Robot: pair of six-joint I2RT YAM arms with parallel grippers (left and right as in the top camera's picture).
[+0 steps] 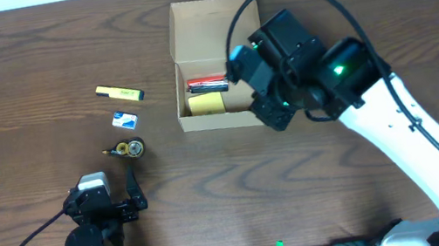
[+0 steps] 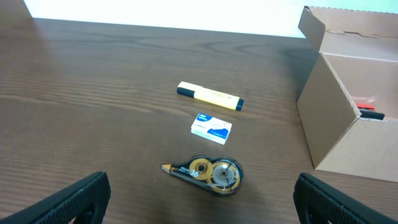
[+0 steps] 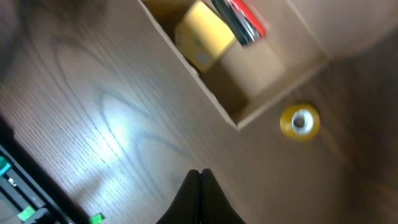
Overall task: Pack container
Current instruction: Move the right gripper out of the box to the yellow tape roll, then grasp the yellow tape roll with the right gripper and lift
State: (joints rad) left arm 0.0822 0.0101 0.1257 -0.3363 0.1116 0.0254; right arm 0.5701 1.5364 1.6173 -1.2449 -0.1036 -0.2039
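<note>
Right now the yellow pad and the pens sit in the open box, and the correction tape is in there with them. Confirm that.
Not quite. The correction tape is not in the box. It lies on the table outside it, near the highlighter and a small blue-and-white packet, as the left wrist view shows. The yellow pad and the pens do sit in the open box.

Even light, tabletop glare, right-wrist blur
</note>
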